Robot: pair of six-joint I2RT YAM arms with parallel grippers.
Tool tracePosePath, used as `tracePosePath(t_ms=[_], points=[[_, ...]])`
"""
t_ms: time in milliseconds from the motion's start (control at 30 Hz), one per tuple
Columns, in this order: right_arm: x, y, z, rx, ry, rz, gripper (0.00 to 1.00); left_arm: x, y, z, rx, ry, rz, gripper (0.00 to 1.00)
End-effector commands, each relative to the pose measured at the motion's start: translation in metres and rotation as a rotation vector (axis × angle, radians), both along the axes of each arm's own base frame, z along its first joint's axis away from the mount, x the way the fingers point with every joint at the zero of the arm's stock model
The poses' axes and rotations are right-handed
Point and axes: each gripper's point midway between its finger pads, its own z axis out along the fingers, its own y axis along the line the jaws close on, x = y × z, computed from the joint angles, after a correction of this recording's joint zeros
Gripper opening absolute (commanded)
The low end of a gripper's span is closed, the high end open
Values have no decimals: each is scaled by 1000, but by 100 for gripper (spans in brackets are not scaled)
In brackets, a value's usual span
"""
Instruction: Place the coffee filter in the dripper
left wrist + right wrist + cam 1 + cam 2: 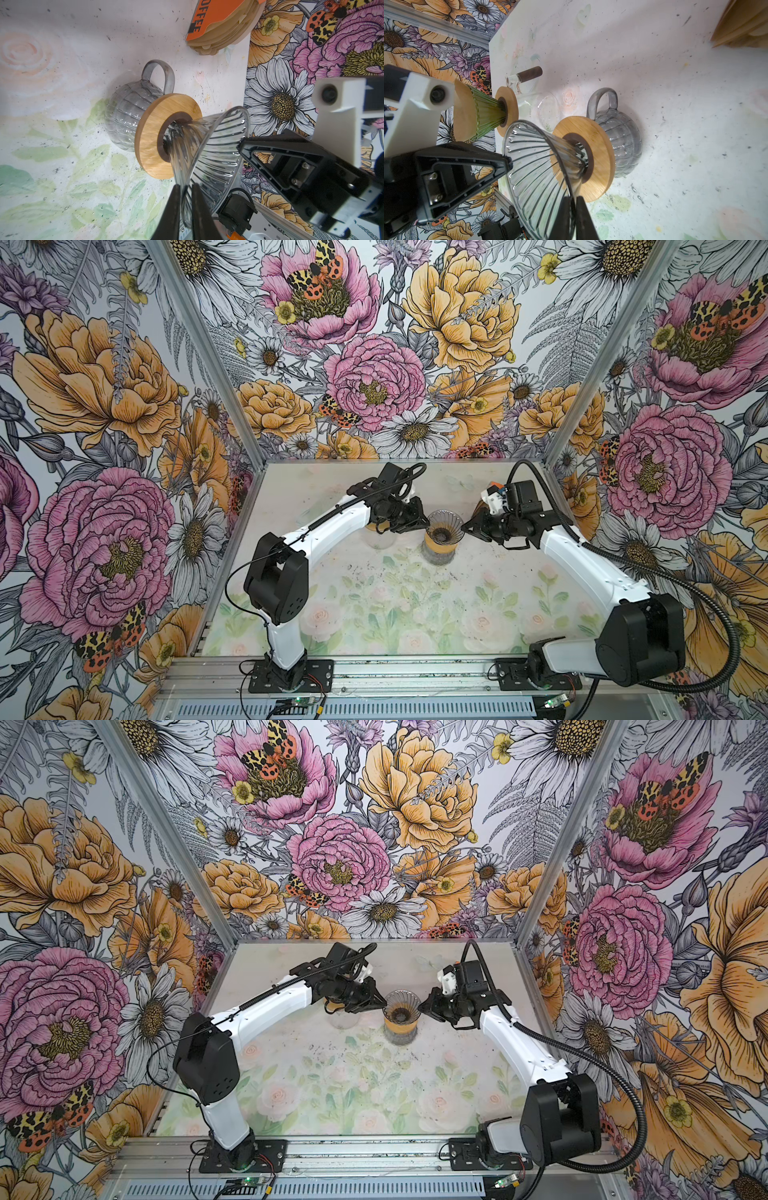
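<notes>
A clear ribbed glass dripper stands on a wooden collar over a grey glass carafe at mid-table. No paper shows inside it. My left gripper is shut on its rim from the left. From the right, my right gripper is shut on the opposite rim. The coffee filter stack, brown paper with an orange label, lies on the table behind my right gripper, apart from both grippers.
A green dripper lined with brown paper sits on a clear carafe with a dark handle, just behind the left arm. Floral walls enclose the table on three sides. Coffee specks dot the mat.
</notes>
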Motion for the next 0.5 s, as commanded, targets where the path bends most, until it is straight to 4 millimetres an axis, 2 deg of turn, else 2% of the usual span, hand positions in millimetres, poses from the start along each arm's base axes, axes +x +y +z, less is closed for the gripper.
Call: tracePosePath(t_ms=[0, 467], points=[[7, 2, 6, 25, -23, 2, 10, 5, -2, -3, -14, 26, 4, 13], [8, 1, 2, 17, -16, -2, 8, 8, -2, 1, -18, 15, 10, 8]])
